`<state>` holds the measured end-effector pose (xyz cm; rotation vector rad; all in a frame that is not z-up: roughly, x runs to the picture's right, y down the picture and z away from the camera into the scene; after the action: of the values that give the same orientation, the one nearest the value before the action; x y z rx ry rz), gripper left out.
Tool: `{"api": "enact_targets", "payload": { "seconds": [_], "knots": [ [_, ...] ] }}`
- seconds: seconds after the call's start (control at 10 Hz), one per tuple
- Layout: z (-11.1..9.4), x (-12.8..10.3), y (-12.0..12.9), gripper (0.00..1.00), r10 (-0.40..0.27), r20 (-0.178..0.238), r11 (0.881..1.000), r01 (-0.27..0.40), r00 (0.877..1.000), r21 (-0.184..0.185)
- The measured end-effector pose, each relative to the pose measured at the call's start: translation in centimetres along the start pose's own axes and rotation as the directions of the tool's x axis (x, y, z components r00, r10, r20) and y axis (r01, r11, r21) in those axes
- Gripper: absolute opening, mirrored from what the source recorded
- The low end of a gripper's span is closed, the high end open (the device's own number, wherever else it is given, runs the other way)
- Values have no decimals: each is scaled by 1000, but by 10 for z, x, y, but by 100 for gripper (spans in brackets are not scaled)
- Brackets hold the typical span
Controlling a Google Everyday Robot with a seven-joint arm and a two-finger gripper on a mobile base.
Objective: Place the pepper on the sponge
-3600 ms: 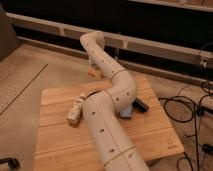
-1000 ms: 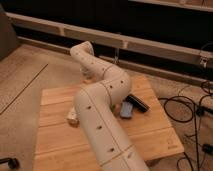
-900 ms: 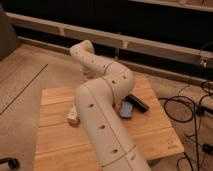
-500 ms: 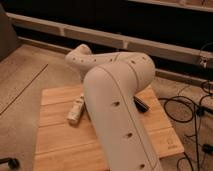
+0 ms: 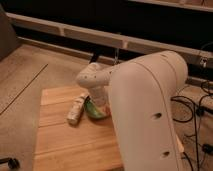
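White shell of the arm (image 5: 145,115) fills the space right of the green bowl (image 5: 91,111). Its thick upper link rises from the bottom edge and bends over at a broad rounded shoulder. From there a slimmer link runs left to an elbow above the bowl, and a short last link drops straight down onto the bowl. The gripper (image 5: 102,107) sits at the foot of that last link, at the bowl's right rim. It is mostly lost against the arm, so I cannot tell whether it is open or closed.

Compared with 0.5 s ago, the thick link covers more of the wooden table (image 5: 65,145) right of the bowl. The black bar that showed there then is now covered, as is the light-blue sponge seen 1 s ago. The whitish bottle (image 5: 76,110) has not moved: it lies just left of the bowl, its long axis running from near-left to far-right.

The pepper is hidden somewhere behind the arm, right of the bowl or at it, so its place, heading and long axis cannot be told.
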<state>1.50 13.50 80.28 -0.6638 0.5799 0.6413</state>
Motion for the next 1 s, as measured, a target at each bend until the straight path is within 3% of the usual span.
{"api": "enact_targets", "payload": {
  "seconds": [0.4, 0.6, 0.7, 1.0],
  "knots": [
    [0, -2, 4, 0, -4, -2, 1000, 4, 1000, -3],
    [10, 9, -11, 0, 13, -47, 1000, -12, 999, 20],
    [19, 29, -30, 0, 40, -92, 998, -36, 995, 45],
    [34, 89, -74, 0, 131, -164, 989, -116, 978, 96]
  ]
}}
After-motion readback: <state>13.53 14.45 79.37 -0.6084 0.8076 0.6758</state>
